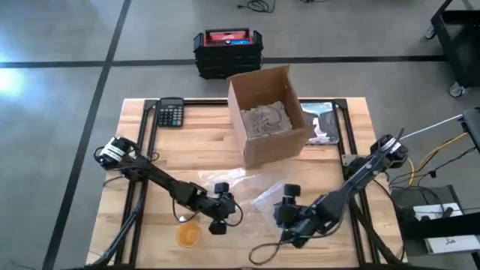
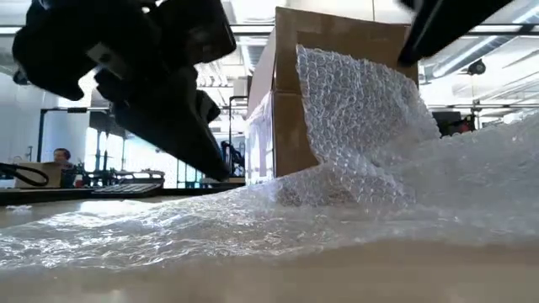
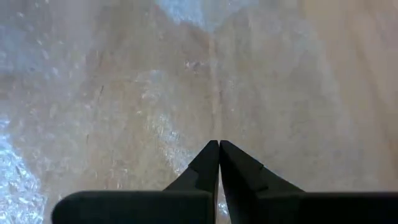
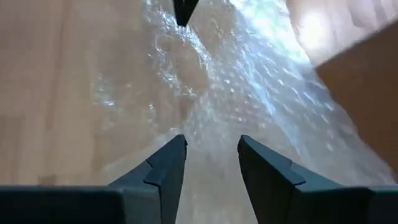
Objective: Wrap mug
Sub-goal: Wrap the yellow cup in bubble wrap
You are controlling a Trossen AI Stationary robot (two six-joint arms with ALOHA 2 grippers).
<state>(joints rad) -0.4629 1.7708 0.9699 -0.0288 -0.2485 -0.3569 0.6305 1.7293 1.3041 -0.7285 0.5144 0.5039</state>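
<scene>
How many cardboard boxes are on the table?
1. The cardboard box stands open at the table's far middle, with crumpled packing inside. Nothing shows another box, though it may hide things behind it.

Clear bubble-dotted plastic wrap shimmers on the pale wooden table; brown cardboard box, orange mug, black calculator.

Both arms stretched low toward the front-middle of the table

The left arm ran in from the table's left edge, its elbow low, and the left gripper sat near the front edge with its fingers pressed tight together, tips touching. The right arm came in from the right edge the same way, and the right gripper sat just right of the other, near the front edge, its fingers spread apart with a clear gap between them.
</scene>
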